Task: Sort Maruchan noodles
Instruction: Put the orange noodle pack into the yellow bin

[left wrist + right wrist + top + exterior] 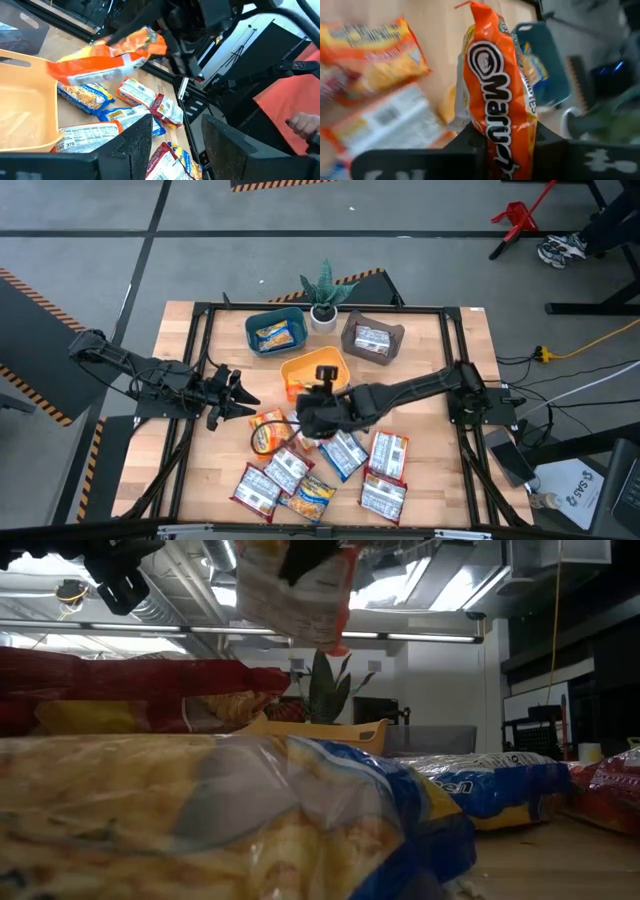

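My right gripper (300, 420) reaches in from the table's right to the middle and is shut on an orange Maruchan packet (268, 430), held in the air just in front of the orange bin (315, 368). My left gripper (245, 398) hovers open left of that packet and touches nothing. Several more packets, yellow-and-blue (312, 498) and red-and-white (388, 452), lie flat on the near half of the table. One yellow-and-blue packet lies in the teal bin (252, 330), and a red-and-white one in the grey bin (392, 335). My right gripper pinches the orange packet between its two fingers at one end (501, 131). The packet stands edge-on in the hold, and its length (495, 65) sticks out ahead of the fingers. It is lifted clear of the table and shows high up in the low view (290, 590).
A small potted plant (322, 298) stands at the far edge between the teal and grey bins. A black frame (200, 360) runs around the tabletop. Loose packets crowd the near middle (270, 480). A person's hand (305, 122) shows beyond the table in the left wrist view.
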Robot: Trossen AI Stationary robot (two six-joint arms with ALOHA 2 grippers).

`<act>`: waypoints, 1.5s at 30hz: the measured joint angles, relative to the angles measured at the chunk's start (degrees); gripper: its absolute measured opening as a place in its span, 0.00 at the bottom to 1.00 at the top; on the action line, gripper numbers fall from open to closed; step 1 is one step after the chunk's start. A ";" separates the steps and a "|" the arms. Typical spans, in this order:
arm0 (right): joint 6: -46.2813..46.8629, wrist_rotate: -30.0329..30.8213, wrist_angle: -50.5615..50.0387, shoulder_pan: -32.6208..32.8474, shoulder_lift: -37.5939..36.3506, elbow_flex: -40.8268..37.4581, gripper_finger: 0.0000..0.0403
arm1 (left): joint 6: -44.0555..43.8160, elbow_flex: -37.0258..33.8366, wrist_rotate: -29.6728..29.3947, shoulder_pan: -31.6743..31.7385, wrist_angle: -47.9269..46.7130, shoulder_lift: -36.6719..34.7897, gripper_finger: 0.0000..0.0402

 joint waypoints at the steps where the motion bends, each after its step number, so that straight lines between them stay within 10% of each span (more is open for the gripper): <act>1: -3.55 0.21 0.74 -0.46 0.19 -0.46 0.10 | 0.00 0.00 0.00 0.00 0.04 0.00 0.41; 19: -37.32 3.85 27.98 -7.85 1.15 -27.50 0.13 | 3.06 -0.02 -2.12 0.00 -2.74 0.00 0.41; 28: -37.60 -2.75 30.49 -10.00 1.15 -29.00 0.15 | 4.06 -0.02 -4.83 0.02 -4.26 0.00 0.41; 45: -37.27 -5.01 24.66 -11.62 0.63 -25.79 0.48 | 4.13 -0.02 -6.25 0.02 -5.16 0.00 0.41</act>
